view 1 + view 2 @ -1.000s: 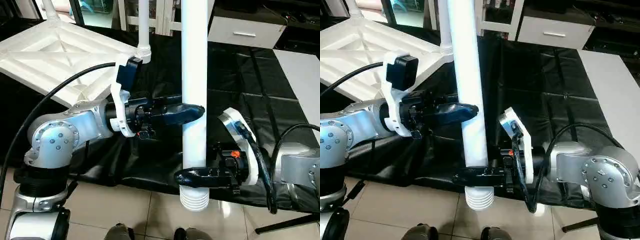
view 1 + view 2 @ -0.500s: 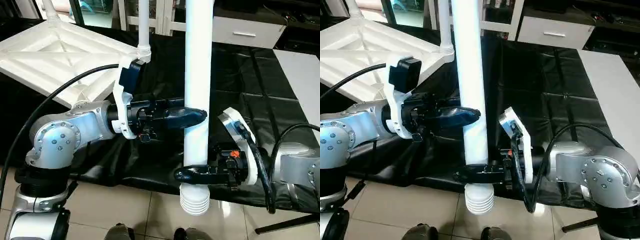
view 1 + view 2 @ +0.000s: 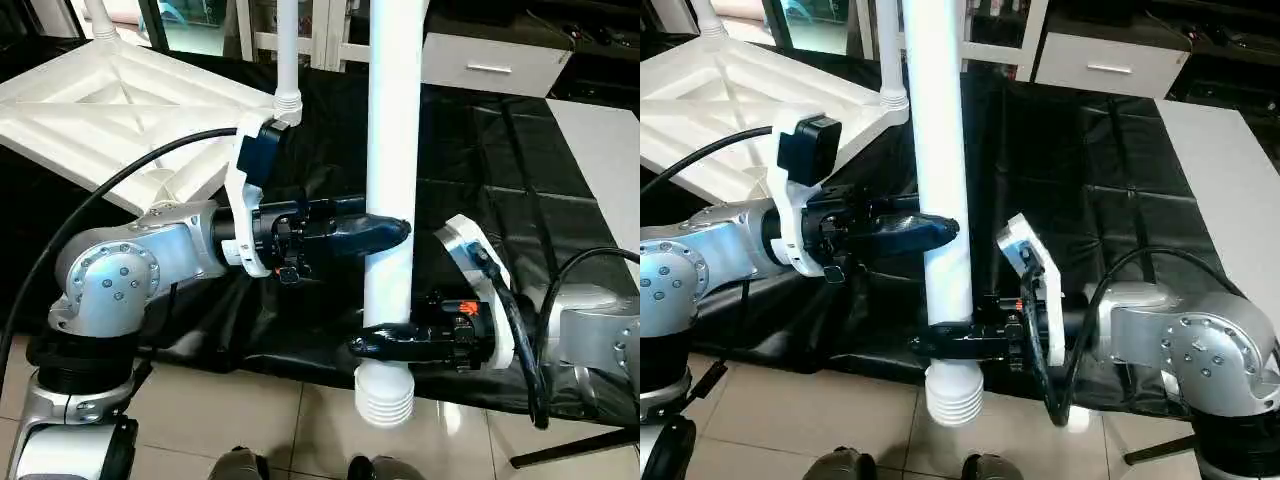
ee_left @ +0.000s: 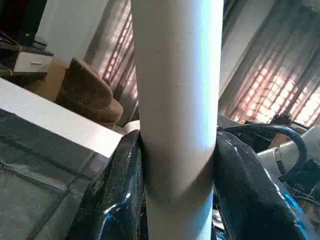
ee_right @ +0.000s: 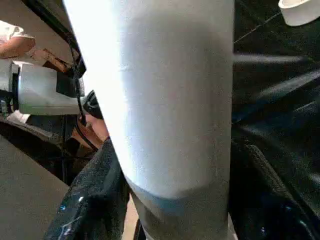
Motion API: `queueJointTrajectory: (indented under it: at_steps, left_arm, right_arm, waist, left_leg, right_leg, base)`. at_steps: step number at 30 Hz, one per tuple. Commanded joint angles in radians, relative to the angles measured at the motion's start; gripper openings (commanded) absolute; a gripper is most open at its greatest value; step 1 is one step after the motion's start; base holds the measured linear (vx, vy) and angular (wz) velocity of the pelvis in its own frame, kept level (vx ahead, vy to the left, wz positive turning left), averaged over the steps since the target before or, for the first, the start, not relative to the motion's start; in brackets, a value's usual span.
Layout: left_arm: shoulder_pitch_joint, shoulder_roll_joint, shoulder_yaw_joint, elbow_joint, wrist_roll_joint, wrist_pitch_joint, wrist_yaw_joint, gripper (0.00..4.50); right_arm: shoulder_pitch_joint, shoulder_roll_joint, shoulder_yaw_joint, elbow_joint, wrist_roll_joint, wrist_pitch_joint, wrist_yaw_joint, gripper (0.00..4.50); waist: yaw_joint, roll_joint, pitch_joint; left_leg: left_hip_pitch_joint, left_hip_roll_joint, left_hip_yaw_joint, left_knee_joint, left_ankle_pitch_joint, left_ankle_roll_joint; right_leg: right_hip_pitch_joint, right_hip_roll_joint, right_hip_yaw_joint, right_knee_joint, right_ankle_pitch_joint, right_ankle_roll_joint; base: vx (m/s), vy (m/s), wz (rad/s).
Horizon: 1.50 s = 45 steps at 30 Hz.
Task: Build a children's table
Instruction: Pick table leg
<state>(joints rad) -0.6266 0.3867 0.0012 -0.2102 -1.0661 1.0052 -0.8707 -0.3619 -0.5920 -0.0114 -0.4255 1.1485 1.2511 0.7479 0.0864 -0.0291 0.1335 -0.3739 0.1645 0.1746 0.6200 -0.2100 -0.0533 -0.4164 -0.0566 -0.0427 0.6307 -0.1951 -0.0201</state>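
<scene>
Since a second ago, our right gripper point(image 3: 385, 338) has narrowed from wide onto the long white tapered plastic tube leg point(image 3: 391, 170). Left gripper point(image 3: 392, 226) clamps it higher. Leg: upright before us, ribbed end down, past the black-sheeted table's point(image 3: 520, 180) near edge.

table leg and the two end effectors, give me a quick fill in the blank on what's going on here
1. The left end effector grips the white leg ______ the right end effector.
2. The leg is held roughly ______.
3. The leg's ribbed end points ______.
4. The table top lies on a ______ sheet.

Missing words: above; upright; down; black
</scene>
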Motion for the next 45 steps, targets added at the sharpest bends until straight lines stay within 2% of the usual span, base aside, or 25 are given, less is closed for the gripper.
queueJointTrajectory:
  at_steps: [1,5,6,11,21,23,25,27,31,33,37,40,41,43,45]
  left_arm:
    - [-0.026,0.004,-0.006,-0.019,-0.001,-0.007,-0.017,1.77]
    - [-0.028,0.000,0.002,-0.011,0.011,-0.009,0.012,1.77]
    - [-0.032,-0.006,0.013,-0.001,-0.008,0.009,0.027,2.33]
    - [-0.045,-0.007,0.052,0.020,-0.092,0.074,0.051,2.76]
    - [-0.055,-0.005,0.086,0.044,-0.144,0.130,0.098,3.40]
    - [-0.057,-0.006,0.089,0.046,-0.149,0.134,0.102,3.66]
    - [-0.060,-0.006,0.093,0.049,-0.160,0.141,0.113,3.73]
    - [-0.060,-0.002,0.096,0.052,-0.158,0.144,0.125,4.02]
    - [-0.059,-0.004,0.110,0.061,-0.170,0.159,0.151,4.20]
    - [-0.059,-0.003,0.111,0.063,-0.160,0.156,0.159,4.47]
    - [-0.057,-0.002,0.112,0.068,-0.149,0.151,0.187,4.50]
    - [-0.036,0.016,0.120,0.041,-0.144,0.150,0.195,4.50]
    - [-0.013,0.032,0.123,-0.002,-0.126,0.132,0.195,4.50]
    - [-0.004,0.038,0.123,-0.019,-0.114,0.121,0.193,4.50]
    - [0.040,0.051,0.142,-0.059,-0.108,0.109,0.220,4.50]
  right_arm:
    - [0.002,-0.009,0.001,0.000,-0.004,-0.003,-0.005,2.11]
    - [0.003,-0.006,0.000,-0.003,-0.005,-0.005,-0.006,2.07]
    - [0.003,-0.007,0.000,-0.004,-0.005,-0.006,-0.005,2.05]
    - [-0.003,-0.012,-0.004,0.001,-0.002,-0.012,-0.001,1.96]
    - [-0.012,-0.014,-0.019,0.005,0.006,-0.021,-0.001,1.91]
    - [-0.012,-0.013,-0.020,0.006,0.005,-0.023,-0.003,1.90]
    - [-0.014,-0.012,-0.026,0.006,0.006,-0.028,-0.005,1.89]
    - [-0.017,-0.010,-0.038,0.009,0.011,-0.033,-0.009,1.89]
    - [-0.031,-0.004,-0.069,0.017,0.033,-0.040,-0.021,1.89]
    - [-0.036,-0.003,-0.080,0.021,0.042,-0.042,-0.023,1.88]
    - [-0.037,-0.002,-0.098,0.025,0.052,-0.051,-0.025,1.88]
    - [-0.036,-0.013,-0.123,0.041,0.032,-0.068,-0.034,1.88]
    - [-0.029,-0.035,-0.141,0.054,-0.005,-0.091,-0.039,1.88]
    - [-0.025,-0.044,-0.144,0.057,-0.018,-0.100,-0.038,1.87]
    - [-0.011,-0.079,-0.168,0.086,-0.071,-0.136,-0.042,1.87]
  waist:
    - [0.000,0.000,-0.077]
    - [0.000,0.001,-0.079]
    - [0.000,0.000,-0.081]
    - [0.002,0.000,-0.083]
    - [0.004,0.002,-0.082]
    - [0.005,0.003,-0.084]
    - [0.006,0.003,-0.086]
    - [0.006,0.004,-0.087]
    - [0.007,0.004,-0.088]
    - [0.008,0.004,-0.088]
    - [0.011,0.004,-0.092]
    - [0.012,0.002,-0.094]
    - [0.014,0.002,-0.094]
    - [0.013,0.001,-0.093]
    - [0.015,-0.002,-0.096]
  left_leg:
    - [0.007,0.053,-0.019,-0.075,-0.003,0.013]
    - [0.007,0.053,-0.018,-0.074,-0.004,0.013]
    - [0.007,0.052,-0.018,-0.073,-0.002,0.012]
    - [0.007,0.051,-0.018,-0.071,0.008,0.014]
    - [0.007,0.049,-0.018,-0.071,0.002,0.015]
    - [0.008,0.051,-0.018,-0.070,0.008,0.016]
    - [0.007,0.051,-0.019,-0.069,0.016,0.017]
    - [0.006,0.051,-0.018,-0.069,0.014,0.018]
    - [0.006,0.049,-0.018,-0.068,0.012,0.016]
    - [0.006,0.050,-0.018,-0.068,0.015,0.019]
    - [0.006,0.050,-0.019,-0.066,0.032,0.026]
    - [0.005,0.049,-0.019,-0.066,0.037,0.029]
    - [0.004,0.052,-0.020,-0.067,0.033,0.023]
    - [0.004,0.050,-0.018,-0.066,0.037,0.020]
    - [0.005,0.051,-0.018,-0.065,0.035,0.024]
  right_leg:
    - [0.065,-0.080,0.057,-0.066,-0.107,-0.220]
    - [0.066,-0.080,0.057,-0.066,-0.100,-0.225]
    - [0.067,-0.080,0.057,-0.064,-0.095,-0.226]
    - [0.068,-0.080,0.057,-0.061,-0.071,-0.238]
    - [0.068,-0.079,0.056,-0.062,-0.076,-0.241]
    - [0.068,-0.079,0.056,-0.060,-0.066,-0.240]
    - [0.070,-0.079,0.055,-0.057,-0.043,-0.247]
    - [0.071,-0.079,0.056,-0.057,-0.037,-0.251]
    - [0.072,-0.079,0.055,-0.058,-0.049,-0.251]
    - [0.071,-0.079,0.055,-0.057,-0.051,-0.248]
    - [0.073,-0.078,0.054,-0.053,-0.014,-0.252]
    - [0.075,-0.078,0.053,-0.051,-0.008,-0.253]
    - [0.076,-0.081,0.053,-0.051,-0.016,-0.251]
    - [0.075,-0.078,0.054,-0.053,-0.016,-0.244]
    - [0.076,-0.079,0.053,-0.052,-0.020,-0.244]
  base:
    - [0.000,0.000,0.00]
    - [0.000,0.000,0.00]
    - [0.000,0.000,0.00]
    - [0.000,0.000,0.00]
    - [0.000,0.000,0.00]
    - [0.000,0.000,0.00]
    - [0.000,0.000,0.00]
    - [0.000,0.000,0.00]
    - [0.000,0.000,0.00]
    - [0.000,0.000,0.00]
    - [0.000,0.000,0.00]
    - [0.000,0.000,0.00]
    - [0.000,0.000,0.00]
    - [0.000,0.000,0.00]
    - [0.000,0.000,0.00]
